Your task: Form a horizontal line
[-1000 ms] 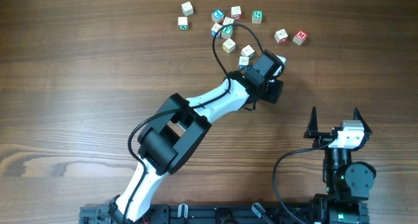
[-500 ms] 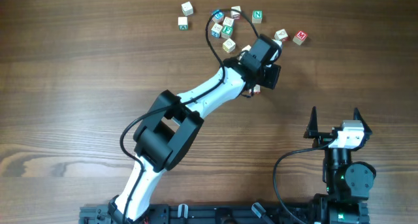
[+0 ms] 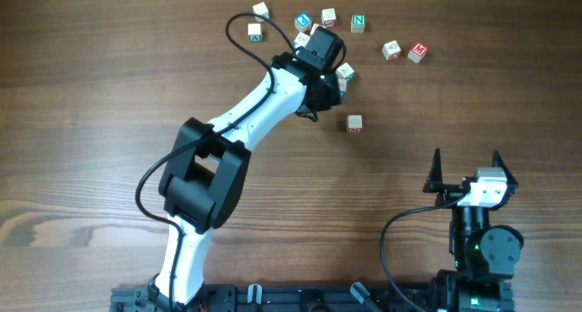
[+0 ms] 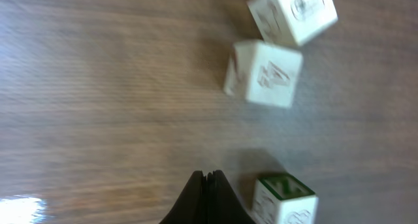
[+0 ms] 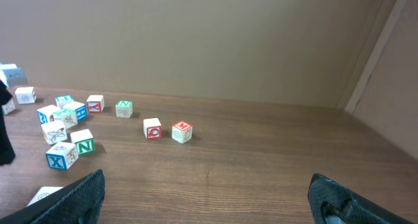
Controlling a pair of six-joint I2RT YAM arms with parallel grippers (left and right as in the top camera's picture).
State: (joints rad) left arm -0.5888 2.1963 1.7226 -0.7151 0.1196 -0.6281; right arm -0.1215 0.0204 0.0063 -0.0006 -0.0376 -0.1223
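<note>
Small pale wooden letter cubes lie scattered at the far side of the table; no row of three touching cubes shows. My left gripper [image 3: 320, 65] is shut and empty, low over the cluster. In the left wrist view its closed tips [image 4: 209, 179] sit just left of a green-letter cube [image 4: 285, 199], with two pale cubes [image 4: 264, 74] [image 4: 292, 12] farther ahead. One cube [image 3: 355, 123] lies alone nearer the front. My right gripper [image 3: 466, 169] is open and empty at the front right; its open jaws also show in the right wrist view [image 5: 209, 204].
Loose cubes sit at the back left [image 3: 255, 32] and back right, including a red-letter one [image 3: 418, 51] and a green N cube [image 3: 358, 23]. The right wrist view shows the same group [image 5: 85, 145] at its left. The left arm's cable loops over the back.
The left arm swung up and to the left, from the single cube near the middle to the cluster. That cube now lies uncovered and alone. The right arm has not moved.
</note>
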